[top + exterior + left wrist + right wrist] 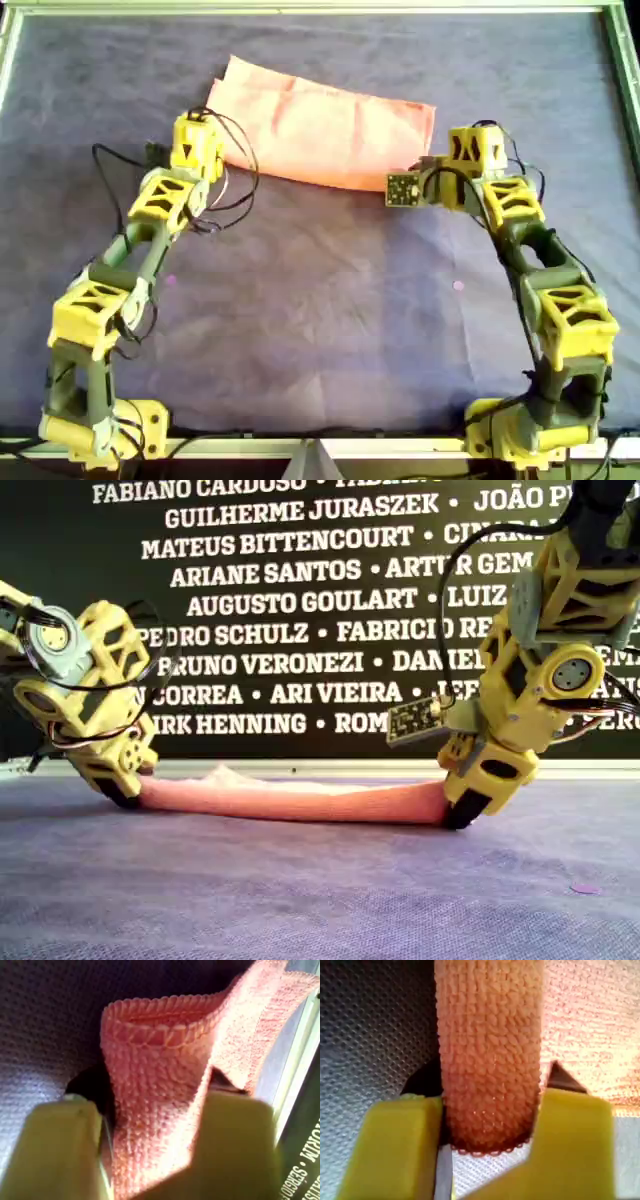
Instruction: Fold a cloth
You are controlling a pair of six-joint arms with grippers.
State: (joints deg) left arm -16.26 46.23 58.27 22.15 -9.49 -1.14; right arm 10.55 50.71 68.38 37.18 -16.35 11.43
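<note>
The salmon-pink cloth [320, 125] lies as a folded band across the far half of the table and shows low and long in the exterior view [300, 798]. One yellow arm's gripper [197, 148] is at its left near corner and the other arm's gripper [470, 150] is at its right near corner. The wrist views do not show which arm is which. My first gripper [150, 1110] is shut on a hemmed corner of the cloth [160, 1060]. My second gripper [490, 1110] is shut on a doubled edge of the cloth [487, 1035].
The purple-grey table covering [320, 300] spans the table inside a metal rail [300, 8]. A black banner with names [300, 600] stands behind the far rail. A small camera board [402, 188] sticks out beside the overhead view's right gripper. The arm bases sit at the near corners.
</note>
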